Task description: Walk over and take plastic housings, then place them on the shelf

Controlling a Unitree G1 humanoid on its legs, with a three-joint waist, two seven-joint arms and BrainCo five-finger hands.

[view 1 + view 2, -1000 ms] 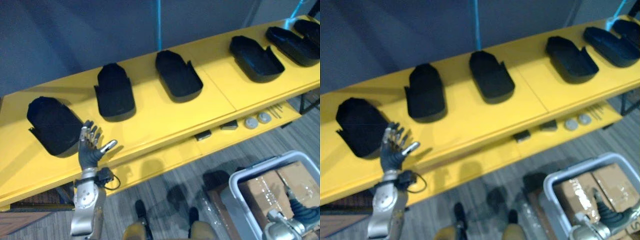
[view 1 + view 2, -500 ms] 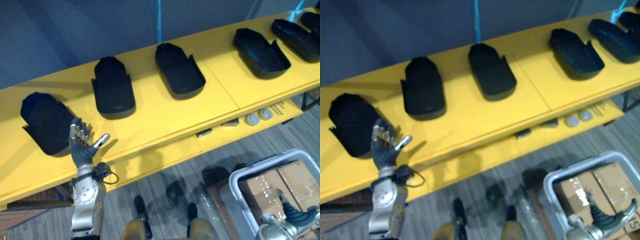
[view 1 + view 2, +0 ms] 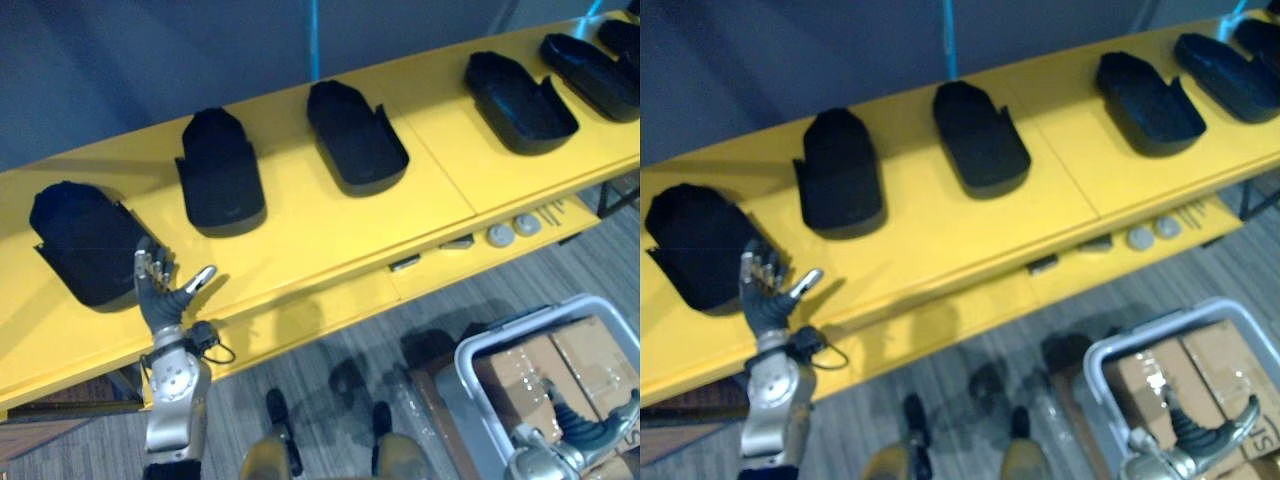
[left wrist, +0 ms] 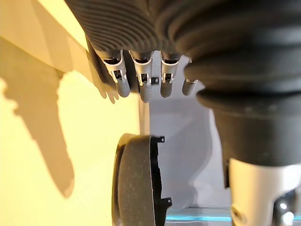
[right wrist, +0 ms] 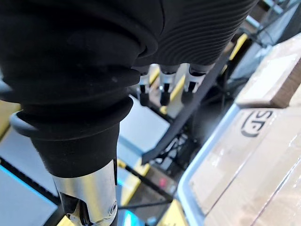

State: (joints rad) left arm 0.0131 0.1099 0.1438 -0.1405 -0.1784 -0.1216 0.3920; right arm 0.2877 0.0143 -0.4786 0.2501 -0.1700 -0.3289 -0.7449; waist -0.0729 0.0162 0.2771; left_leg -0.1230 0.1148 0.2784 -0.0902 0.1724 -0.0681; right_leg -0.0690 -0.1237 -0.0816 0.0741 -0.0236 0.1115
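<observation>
At lower left the left hand (image 3: 160, 292) is hovering, fingers spread, by the leftmost housing (image 3: 78, 245) on the yellow shelf (image 3: 300, 225); the right hand (image 3: 585, 432) is hanging relaxed, empty, over a bin (image 3: 462, 360) lower right

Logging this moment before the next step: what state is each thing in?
Left hand: open, empty, beside the leftmost housing.
Right hand: open, empty, low by the bin.
Housings: lying in a row on the shelf, none held.
Bin: holds cardboard boxes.
</observation>
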